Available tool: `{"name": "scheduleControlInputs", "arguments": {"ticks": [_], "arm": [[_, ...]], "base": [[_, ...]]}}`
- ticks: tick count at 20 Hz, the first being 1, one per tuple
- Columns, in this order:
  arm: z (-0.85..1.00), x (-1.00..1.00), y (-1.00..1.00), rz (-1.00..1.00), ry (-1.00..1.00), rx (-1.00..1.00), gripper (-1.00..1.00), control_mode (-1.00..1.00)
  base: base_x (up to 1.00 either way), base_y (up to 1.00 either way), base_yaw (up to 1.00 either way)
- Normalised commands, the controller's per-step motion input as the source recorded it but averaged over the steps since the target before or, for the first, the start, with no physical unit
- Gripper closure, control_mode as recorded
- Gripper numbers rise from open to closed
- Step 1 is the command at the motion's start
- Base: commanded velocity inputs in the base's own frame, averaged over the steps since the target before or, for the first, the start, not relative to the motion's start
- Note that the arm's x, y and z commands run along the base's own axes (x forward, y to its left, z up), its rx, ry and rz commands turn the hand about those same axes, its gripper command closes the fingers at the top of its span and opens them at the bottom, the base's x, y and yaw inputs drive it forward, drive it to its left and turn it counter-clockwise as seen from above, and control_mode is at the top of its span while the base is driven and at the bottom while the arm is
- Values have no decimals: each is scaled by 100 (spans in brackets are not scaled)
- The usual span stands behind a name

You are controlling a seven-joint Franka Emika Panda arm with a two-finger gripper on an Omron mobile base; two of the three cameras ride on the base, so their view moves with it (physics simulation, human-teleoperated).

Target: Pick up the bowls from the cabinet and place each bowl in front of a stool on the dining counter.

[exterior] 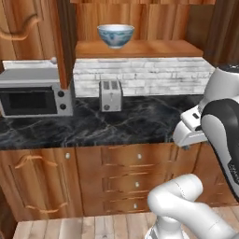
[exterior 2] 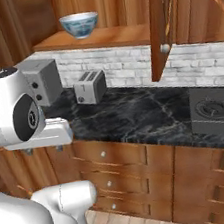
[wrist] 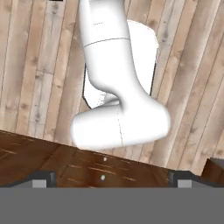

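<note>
A white bowl with a blue floral pattern (exterior: 115, 35) (exterior 2: 79, 25) stands upright on the plank shelf of the reddish-brown wall cabinet (exterior: 158, 48) (exterior 2: 121, 35). The cabinet's doors (exterior: 65, 42) (exterior 2: 158, 21) hang open. My gripper (exterior 2: 42, 150) (wrist: 111, 181) hangs well below the shelf, in front of the lower counter's edge, and points down at the wooden floor. It is open, with nothing between its fingertips (wrist: 43, 179). The stool and the dining counter are out of view.
A grey microwave (exterior: 35, 98) (exterior 2: 41, 81) and a silver toaster (exterior: 111, 95) (exterior 2: 90, 86) stand on the black marble counter (exterior: 140, 122) backed by white brick. A stovetop (exterior 2: 215, 110) sits at the right. Wooden drawers (exterior: 135, 177) lie below.
</note>
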Motion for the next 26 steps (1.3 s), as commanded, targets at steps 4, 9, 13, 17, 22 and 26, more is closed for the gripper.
{"name": "scheduleControlInputs", "arguments": {"ticks": [4, 9, 13, 17, 22, 26], "arm": [[0, 0, 0, 0, 0, 0, -100, 100], [0, 0, 0, 0, 0, 0, -100, 100], [0, 0, 0, 0, 0, 0, -100, 100], [0, 0, 0, 0, 0, 0, -100, 100], [0, 0, 0, 0, 0, 0, -100, 100], [0, 0, 0, 0, 0, 0, -100, 100]], "base": [[58, 28, -28], [66, 11, -8], [57, 27, -41], [18, 53, -40], [1, 64, -27], [32, 28, -1]]}}
